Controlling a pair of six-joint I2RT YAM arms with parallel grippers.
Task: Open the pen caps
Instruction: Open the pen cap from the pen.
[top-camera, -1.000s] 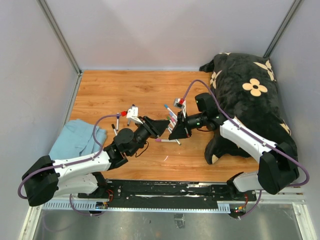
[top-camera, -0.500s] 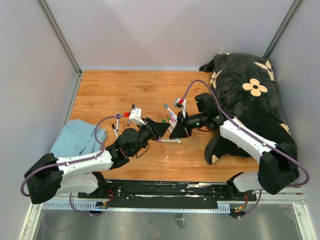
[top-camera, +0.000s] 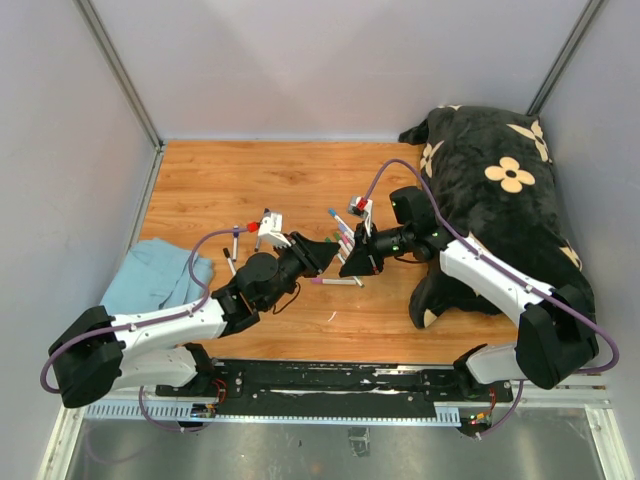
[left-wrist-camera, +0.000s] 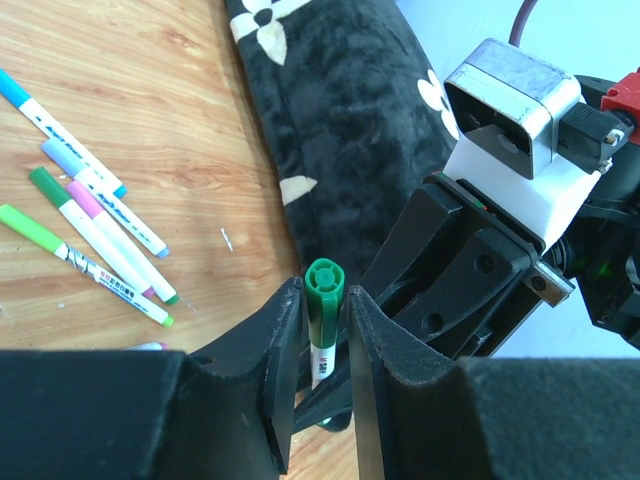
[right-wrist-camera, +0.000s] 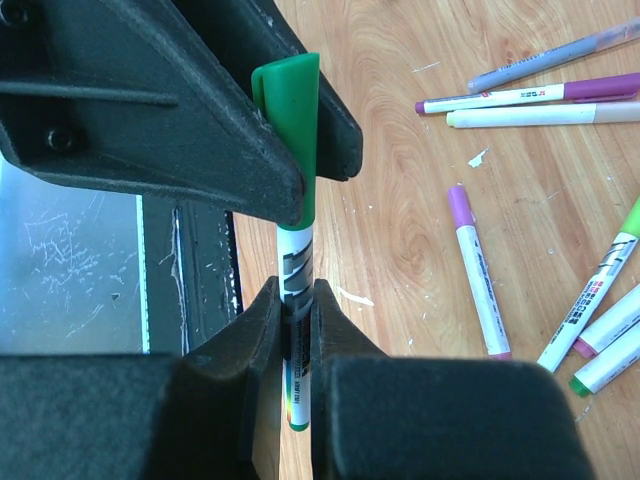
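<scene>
A: Where is the green cap (left-wrist-camera: 322, 285) now?
B: Between the left gripper's closing fingers, over the table (top-camera: 250, 180). The right gripper (right-wrist-camera: 297, 296) grips the white barrel (right-wrist-camera: 297, 262), so, I think, the arms can soon pull in opposite ways.

Bright, even, diffuse from above in all three views. Soft, short shadows under the arms on the wooden table (top-camera: 230, 180); no hard glare. Overhead sharp throughout. Wrist views crisp on the green cap (left-wrist-camera: 322, 285), white barrel (right-wrist-camera: 297, 290) and loose pens (left-wrist-camera: 90, 230). Left-gripper fingers (left-wrist-camera: 285, 360) and black cushion (left-wrist-camera: 340, 120) crushed dark, little surface detail.
</scene>
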